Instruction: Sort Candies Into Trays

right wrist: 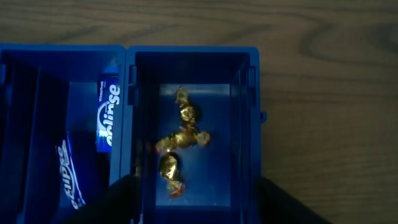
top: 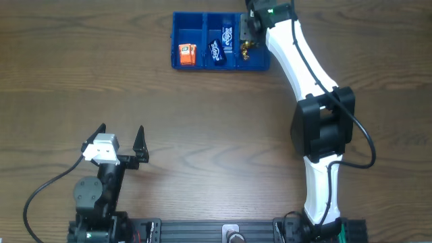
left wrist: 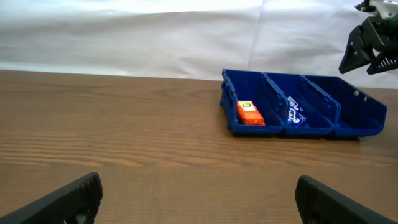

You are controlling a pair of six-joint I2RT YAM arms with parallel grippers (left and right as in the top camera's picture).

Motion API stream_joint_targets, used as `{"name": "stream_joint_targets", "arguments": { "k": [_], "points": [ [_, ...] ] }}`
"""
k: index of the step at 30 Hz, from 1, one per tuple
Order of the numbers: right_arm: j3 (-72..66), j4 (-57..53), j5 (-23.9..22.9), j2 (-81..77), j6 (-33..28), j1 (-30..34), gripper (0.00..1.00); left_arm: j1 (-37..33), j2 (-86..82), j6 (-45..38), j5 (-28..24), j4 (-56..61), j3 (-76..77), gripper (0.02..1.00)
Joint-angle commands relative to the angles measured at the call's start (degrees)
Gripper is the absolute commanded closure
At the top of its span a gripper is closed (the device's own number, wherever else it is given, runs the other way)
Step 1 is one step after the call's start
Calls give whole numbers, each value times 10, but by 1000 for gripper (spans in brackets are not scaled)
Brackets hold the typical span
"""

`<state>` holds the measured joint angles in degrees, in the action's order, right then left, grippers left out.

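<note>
1. The right gripper (right wrist: 198,190) hung over the blue tray (top: 174,47), above the end compartment on the right arm's side. Its fingers were apart and held nothing, a pose that fitted a release into that bin rather than a pick.
2. The gold-wrapped candies (right wrist: 181,140) lay in a small loose cluster on that compartment's floor, directly beneath the spread fingers.
3. The sorting appeared to go by kind. The blue packets (right wrist: 107,115) filled the middle compartment and two orange packets (top: 187,55) lay together in the compartment at the other end.
4. The left gripper (top: 121,129) was held up near its own base, well apart from the tray, with its fingers wide apart and empty. Parked there, it left the approach to the tray free for the right arm.
5. Every candy in view lay inside the tray, so the task looked finished or nearly so.
6. The compartment walls stood below the right fingers, so the way out seemed clear. Beyond the wooden table (top: 202,135) hung a white backdrop (left wrist: 124,31), out of the arms' way.
</note>
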<state>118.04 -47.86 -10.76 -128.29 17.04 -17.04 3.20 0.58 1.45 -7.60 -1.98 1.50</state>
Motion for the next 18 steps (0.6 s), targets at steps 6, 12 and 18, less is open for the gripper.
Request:
{"name": "stream_joint_targets", "arguments": {
  "k": [6, 12, 18],
  "points": [
    [-7, -59, -20, 179, -52, 26, 220, -2, -4, -2, -10, -18, -12, 20],
    [-225, 1, -38, 421, -81, 68, 172, -2, -4, -2, -10, -18, -12, 20],
    [-540, 109, -46, 719, -83, 72, 3, -2, -4, -2, -10, -18, -12, 20]
  ]
}}
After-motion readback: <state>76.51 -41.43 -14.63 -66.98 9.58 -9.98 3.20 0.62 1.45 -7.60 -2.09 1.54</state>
